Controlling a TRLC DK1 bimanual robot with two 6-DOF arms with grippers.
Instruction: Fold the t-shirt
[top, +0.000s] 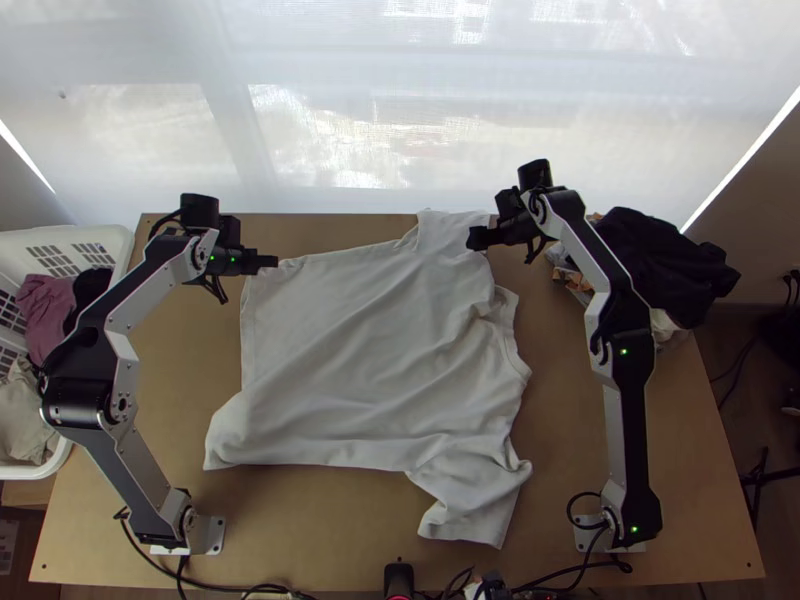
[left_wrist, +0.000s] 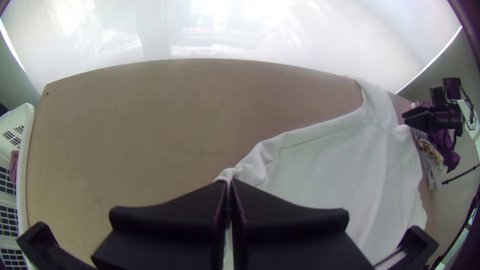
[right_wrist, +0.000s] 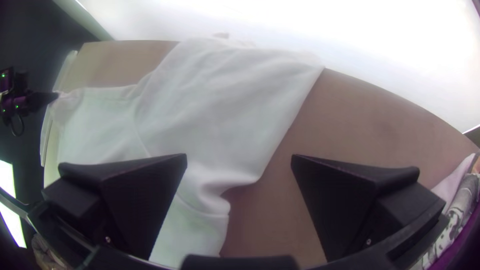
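One white T-shirt (top: 350, 350) in soft, matte cloth lies spread and lightly rumpled on a light brown wooden table (top: 330, 515), its long axis running from left to right, with the hem end at left and the neck and sleeves at right.

Nearest, the short near sleeve (top: 470, 500) slants toward the table's near edge, loosely creased. Across the broad body, shallow wrinkles run diagonally, deepening into soft folds at the right. Farther up, the wide far sleeve (top: 455, 232) reaches the table's far edge.

Both arms are silver-grey with black joints, rising from the near corners and bending inward at their far ends. The left gripper (top: 275, 262) is at the far left corner of the shirt; in the left wrist view its flat black fingers (left_wrist: 175, 210) are pressed together, pinching a gathered bit of cloth. The right gripper (top: 474, 240) is at the far sleeve; in the right wrist view its fingers (right_wrist: 145, 200) stand wide apart, with nothing between them.

Beside the table at left, a white plastic basket (top: 118, 240) with slotted walls holds mauve, black and beige cloth. Dark cloth (top: 665, 265) is heaped at the far right. Beyond hangs a pale, translucent window covering (top: 330, 130).
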